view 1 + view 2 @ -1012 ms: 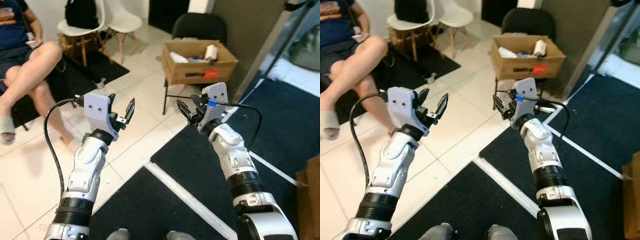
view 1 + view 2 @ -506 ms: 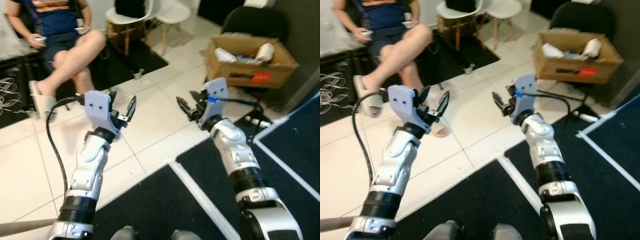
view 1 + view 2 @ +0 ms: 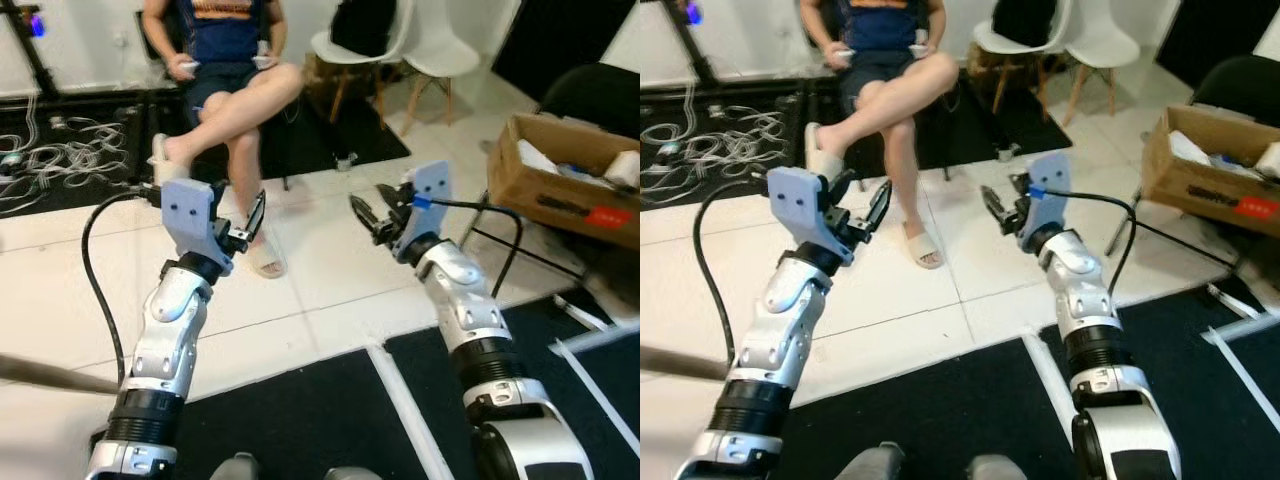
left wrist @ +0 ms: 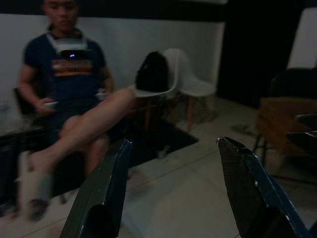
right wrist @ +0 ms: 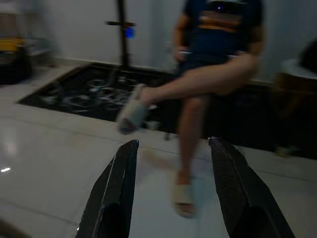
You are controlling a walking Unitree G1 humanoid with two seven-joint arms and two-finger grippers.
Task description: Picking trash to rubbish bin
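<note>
Cardboard box (image 3: 565, 190) holds crumpled trash; left pincer (image 3: 246, 222) and right pincer (image 3: 372, 217) gape, empty.

Your head stereo pair is looking forward and down from above both arms, sharing the seated person (image 3: 232, 70) at 11 o'clock. Both wrist cameras are peering low along their fingers toward that person.

We see both silver arms raised from the bottom of the frame toward its middle, elbows bent and forearms angled upward. The left gripper (image 3: 245, 222) sits left of centre with its two black fingers (image 4: 106, 188) spread apart. The right gripper (image 3: 368, 215) sits just right of centre, fingers likewise parted, holding nothing.
</note>
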